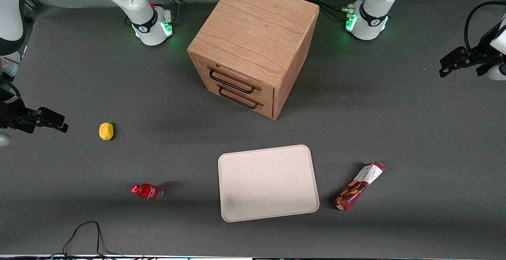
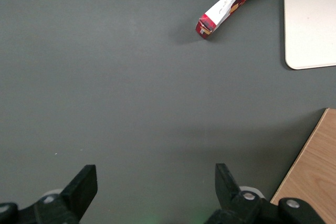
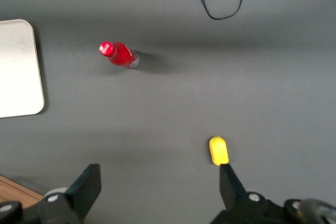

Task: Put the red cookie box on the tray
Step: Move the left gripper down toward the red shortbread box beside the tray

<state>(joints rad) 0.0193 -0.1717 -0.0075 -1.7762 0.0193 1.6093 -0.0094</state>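
Note:
The red cookie box [image 1: 359, 186] [image 2: 231, 3] lies flat on the grey table beside the tray [image 1: 269, 181] [image 2: 312, 19], toward the working arm's end, a short gap between them. It is a long dark-red carton with a white end panel and cookie pictures. The pale cream tray has nothing on it and a grey smudge near one corner. My left gripper [image 1: 445, 70] [image 2: 154, 174] hangs open at the working arm's end of the table, farther from the front camera than the box and well apart from it. Nothing is between its fingers.
A wooden drawer cabinet [image 1: 253, 38] [image 2: 312, 177] with two handles stands farther from the front camera than the tray. A small red bottle [image 1: 147, 191] and a yellow lemon [image 1: 106, 130] lie toward the parked arm's end. A black cable [image 1: 83, 236] loops at the near edge.

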